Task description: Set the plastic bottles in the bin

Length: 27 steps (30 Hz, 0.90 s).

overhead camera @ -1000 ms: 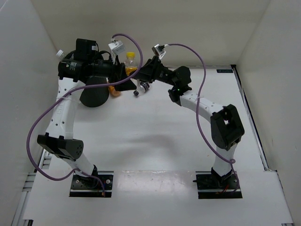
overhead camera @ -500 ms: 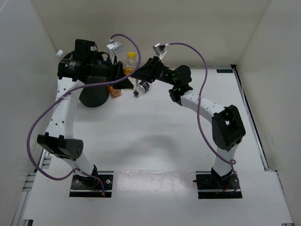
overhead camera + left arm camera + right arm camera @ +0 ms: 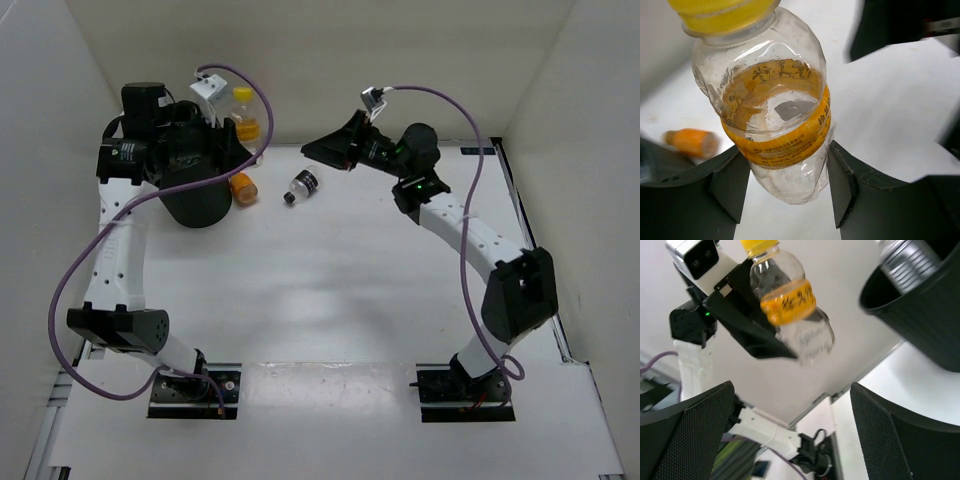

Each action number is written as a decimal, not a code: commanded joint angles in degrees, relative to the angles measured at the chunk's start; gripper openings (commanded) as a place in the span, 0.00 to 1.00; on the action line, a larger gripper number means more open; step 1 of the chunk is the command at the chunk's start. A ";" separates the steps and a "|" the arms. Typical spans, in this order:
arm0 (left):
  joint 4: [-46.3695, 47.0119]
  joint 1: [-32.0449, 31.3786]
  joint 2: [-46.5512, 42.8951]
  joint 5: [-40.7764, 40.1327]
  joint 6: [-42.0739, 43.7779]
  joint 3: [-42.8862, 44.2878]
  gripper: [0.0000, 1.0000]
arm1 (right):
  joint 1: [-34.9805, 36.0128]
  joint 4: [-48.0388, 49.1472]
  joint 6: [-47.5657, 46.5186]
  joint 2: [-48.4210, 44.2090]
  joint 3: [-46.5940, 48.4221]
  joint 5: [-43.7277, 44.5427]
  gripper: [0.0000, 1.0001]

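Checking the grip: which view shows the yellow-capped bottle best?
Left wrist: the yellow-capped bottle fills it, clamped in the left tool. Right wrist shows it whole but blurred; top external, small near the bin.

You get bright, even light from above in the top view, with only a soft grey shadow on the white table (image 3: 320, 300). In your left wrist view the yellow-capped bottle (image 3: 775, 115) is sharp and has small shiny spots, but the stubby orange bottle (image 3: 692, 142) behind it is fuzzy. In your right wrist view the bin (image 3: 920, 320) and the bottle's lower half look smeared.
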 commanded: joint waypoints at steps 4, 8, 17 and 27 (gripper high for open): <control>16.75 1.71 -3.92 -30.85 0.90 -3.60 0.11 | -2.27 -16.47 -15.80 -8.60 0.35 3.79 1.00; 16.78 4.08 2.30 -38.69 3.28 -0.01 0.12 | -2.27 -22.18 -18.97 -10.44 -0.79 4.32 1.00; 14.32 8.83 13.22 -43.36 3.81 0.61 0.41 | -2.27 -26.32 -22.14 -12.12 -1.94 4.32 1.00; 13.79 7.79 9.37 -47.40 -1.64 4.21 1.00 | -2.27 -28.61 -23.98 -12.73 -1.94 4.32 1.00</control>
